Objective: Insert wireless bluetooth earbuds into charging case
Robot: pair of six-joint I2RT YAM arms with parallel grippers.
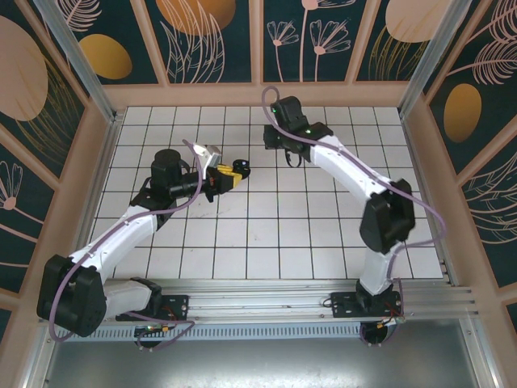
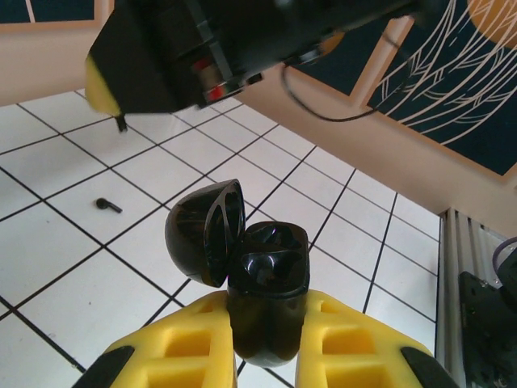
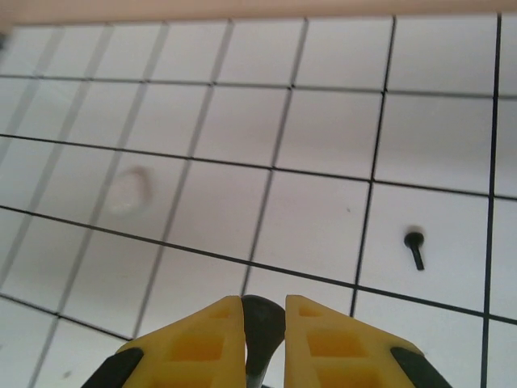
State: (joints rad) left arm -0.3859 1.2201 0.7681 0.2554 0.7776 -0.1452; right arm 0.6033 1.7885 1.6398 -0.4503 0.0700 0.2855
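Nearest us, the left fingers [image 2: 178,352] are clamped narrow around the lower body of the charging case [image 2: 268,283]. The case stands upright between them, with its lid [image 2: 202,230] swung open to the left. The wells are glossy black, and we cannot tell whether either one is filled.

Farther out, the right fingers [image 3: 202,347] are pressed nearly together on a small dark piece, which we take to be the held earbud [image 3: 262,319]. It sits deep in the grip, so we cannot read its stem direction. If it goes in turned wrong, we expect it to jam or perch on the rim. A bump against the open lid could also twist the case in its grip.

Beyond both, the loose earbud [image 3: 414,246] lies flat on the white counter [image 3: 210,210], well apart from the case. It is tiny and low, so closing fingers could flick it away.
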